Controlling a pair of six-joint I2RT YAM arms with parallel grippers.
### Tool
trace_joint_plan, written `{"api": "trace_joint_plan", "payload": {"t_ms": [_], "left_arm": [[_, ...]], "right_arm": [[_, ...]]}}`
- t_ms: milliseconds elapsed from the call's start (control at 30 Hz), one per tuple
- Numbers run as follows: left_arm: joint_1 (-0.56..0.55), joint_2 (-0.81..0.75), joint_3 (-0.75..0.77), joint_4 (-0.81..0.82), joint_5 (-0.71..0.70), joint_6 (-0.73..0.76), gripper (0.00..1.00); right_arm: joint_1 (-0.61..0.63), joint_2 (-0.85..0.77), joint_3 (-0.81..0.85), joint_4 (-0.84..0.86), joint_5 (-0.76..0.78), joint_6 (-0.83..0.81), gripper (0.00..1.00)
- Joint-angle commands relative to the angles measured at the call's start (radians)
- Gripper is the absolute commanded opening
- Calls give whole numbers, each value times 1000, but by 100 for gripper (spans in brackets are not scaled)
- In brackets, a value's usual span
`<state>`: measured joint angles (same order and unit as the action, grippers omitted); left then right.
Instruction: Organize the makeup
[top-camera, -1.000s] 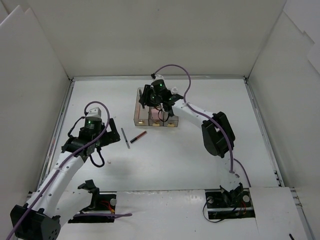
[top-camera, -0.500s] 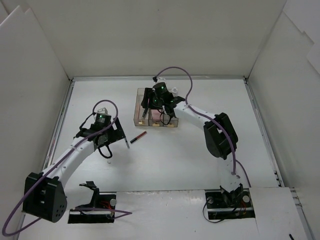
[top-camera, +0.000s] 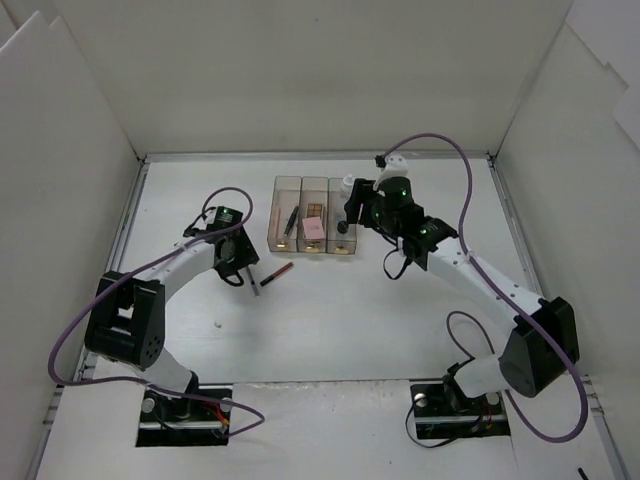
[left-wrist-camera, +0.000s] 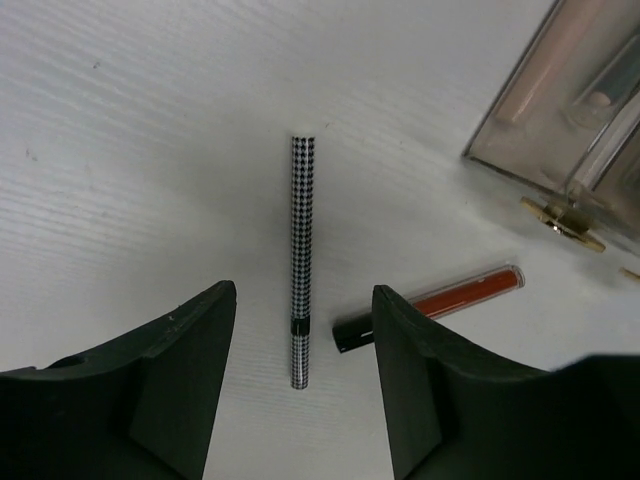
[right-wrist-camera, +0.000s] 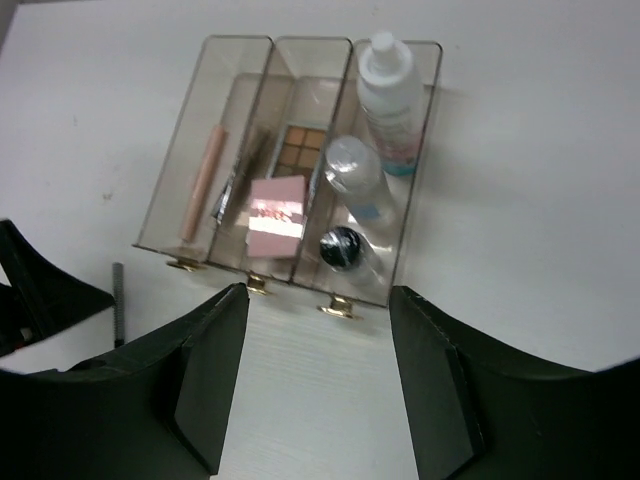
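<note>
Jaws on the left gripper (left-wrist-camera: 303, 296) stand apart, straddling the houndstooth pencil (left-wrist-camera: 302, 250); neither finger touches it. The pencil lies flat on the table (top-camera: 400, 310), on the 9 o'clock side in the overhead view. In the left wrist view it runs 12 to 6. The red pencil (left-wrist-camera: 455, 297) sits just beside it at 3 o'clock, black cap end nearest. The clear three-compartment box (right-wrist-camera: 190, 150) is at 1 o'clock from both.

Right gripper (right-wrist-camera: 318, 296): jaws apart, nothing in them, hovering off the box's 3 o'clock edge. The box already holds a pink stick (right-wrist-camera: 203, 180), palette (right-wrist-camera: 303, 148), pink square pad (right-wrist-camera: 275, 215), white-blue bottle (right-wrist-camera: 392, 100) and black-capped vial (right-wrist-camera: 345, 245).

My read is that the step in hand is picking up the houndstooth pencil.
- Get the fingertips right down to the table before closing; a thin round barrel will likely roll out.
- The 3 o'clock finger comes in close to the black cap, so shifting slightly toward 12 should clear it.
- Close slowly, lift level, and lay the pencil lengthwise in a compartment.
</note>
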<state>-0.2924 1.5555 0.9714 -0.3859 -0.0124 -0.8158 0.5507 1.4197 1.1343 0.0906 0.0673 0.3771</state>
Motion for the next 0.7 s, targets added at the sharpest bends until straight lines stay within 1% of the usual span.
{"api": "trace_joint_plan", "payload": {"t_ms": [0,67,167,267,300,367,400,500,600,667], "left_arm": [[-1,72,104,-4,-26,-29,51],[-1,106,130,-24,-26,-29,49],[-1,161,164,-50,-18,-34,45],[-1,207,188,-85,-20,-43,34],[-1,213,188,-87,-23,-46,28],[-1,221,187,-96,-29,-46,23],[-1,227,187,-100,-31,-45,15],[-1,232,182,-113,-31,-39,0],[-1,189,187,-126,-44,-14,0],[-1,131,222,-156,-83,33,0]], "right_arm": [[-9,-86,-82,-2,57,-23,56],[-20,-120,-111,-5,72,-12,56],[-38,-166,-151,-3,78,-1,57],[-49,-192,-176,-6,81,5,56],[-55,-203,-185,-5,83,6,57],[-61,-211,-191,-5,85,8,57],[-61,-218,-199,-6,88,9,57],[-71,-231,-212,-6,88,16,57],[-75,-235,-220,-6,89,19,56],[-78,-243,-226,-6,89,20,57]]}}
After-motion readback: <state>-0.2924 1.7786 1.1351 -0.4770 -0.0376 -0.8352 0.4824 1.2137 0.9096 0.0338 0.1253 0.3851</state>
